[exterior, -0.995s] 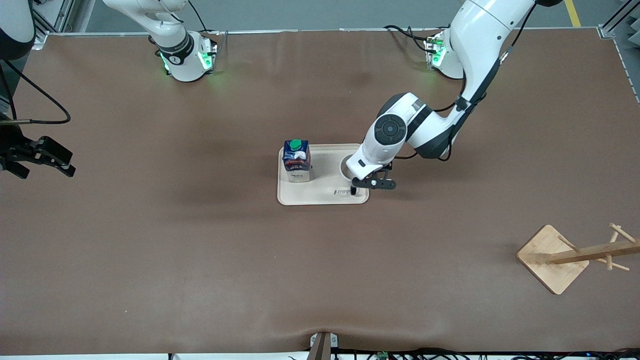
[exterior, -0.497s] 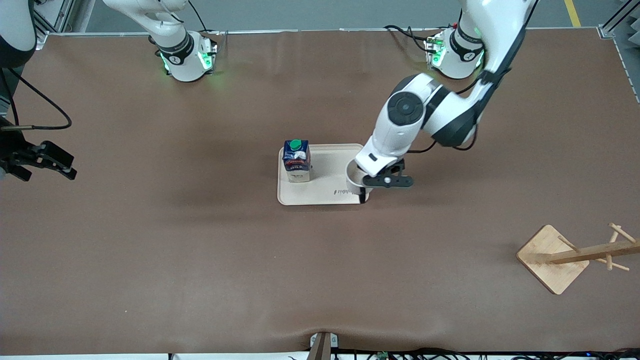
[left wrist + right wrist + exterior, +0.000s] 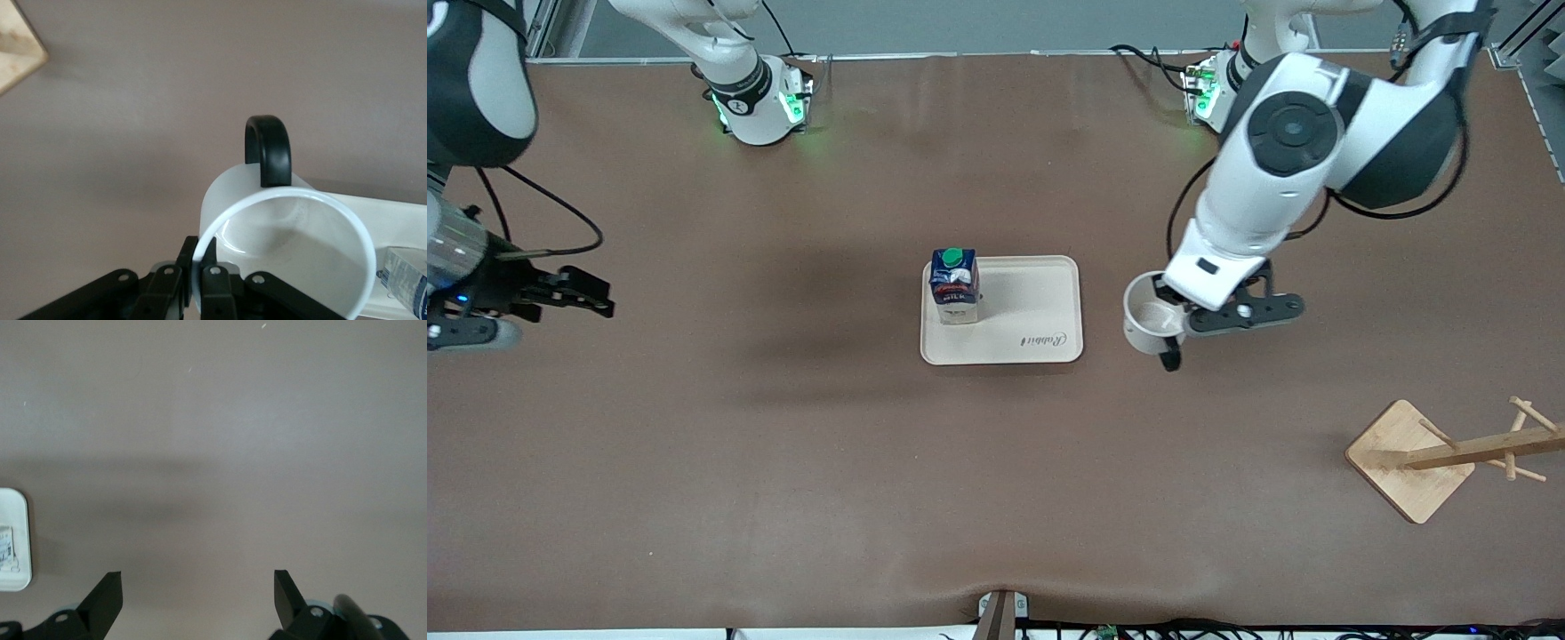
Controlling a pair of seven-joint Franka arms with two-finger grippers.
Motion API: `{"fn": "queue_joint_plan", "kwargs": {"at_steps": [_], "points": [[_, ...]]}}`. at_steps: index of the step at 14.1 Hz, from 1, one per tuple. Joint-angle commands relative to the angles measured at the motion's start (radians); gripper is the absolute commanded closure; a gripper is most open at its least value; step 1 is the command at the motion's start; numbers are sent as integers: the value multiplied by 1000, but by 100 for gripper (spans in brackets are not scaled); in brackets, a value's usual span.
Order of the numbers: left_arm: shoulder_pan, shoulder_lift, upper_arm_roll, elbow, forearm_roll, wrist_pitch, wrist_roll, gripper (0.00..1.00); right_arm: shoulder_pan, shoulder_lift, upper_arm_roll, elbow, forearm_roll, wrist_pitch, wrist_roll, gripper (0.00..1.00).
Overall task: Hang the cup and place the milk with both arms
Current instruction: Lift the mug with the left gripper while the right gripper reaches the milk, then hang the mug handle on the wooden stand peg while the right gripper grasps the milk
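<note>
Across the wide brown table (image 3: 783, 462) two white jointed arms with black joints reach out from green-lit bases. One, the left arm (image 3: 1280, 169), stretches over the bare surface between the tray and the wooden rack, and its black two-finger tool, the left tool (image 3: 1169, 329), is clamped on the rim of the small white mug with a black loop handle, the cup (image 3: 1149, 324), held up in the air with its mouth open to the high camera; from the left wrist view the fingers (image 3: 215, 287) pinch the white rim of the cup (image 3: 287, 253), with the black handle on the part of the mug away from them. At its own end of the table the right arm (image 3: 471, 98) is moving down and in toward the tray, and its right tool (image 3: 591, 298) hangs over bare table with its fingers (image 3: 103, 600) spread wide apart and holding nothing. A pale beige rectangular tray (image 3: 1032, 311) with rounded corners lies in the middle of the table. Toward the left arm's end, nearer to the front camera, a bamboo rack (image 3: 1432, 458) with a square base and pegs stands by the table's edge. On the tray's end toward the right arm stands the small dark blue carton with a round green cap, the milk (image 3: 954, 286), upright.
</note>
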Motion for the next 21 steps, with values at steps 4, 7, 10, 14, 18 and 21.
{"fn": "queue_joint_plan", "kwargs": {"at_steps": [4, 7, 10, 14, 18, 21], "points": [[244, -57, -6, 49, -55, -107, 282, 100, 47, 71, 2, 1, 24, -27, 18, 0], [319, -48, -1, 103, -47, -160, 373, 100, 150, 65, 2, -57, 142, -38, 153, 0], [400, -45, -1, 106, -45, -160, 488, 100, 289, 65, 2, -75, 160, -29, 430, 0], [500, -33, 5, 106, -45, -157, 636, 100, 455, 85, 2, -100, 179, 122, 762, 0], [568, -21, 3, 106, -55, -100, 733, 100, 564, 145, 2, -114, 229, 305, 896, 0], [589, -5, 3, 105, -58, -65, 804, 100, 609, 176, 2, -106, 231, 353, 907, 0]]}}
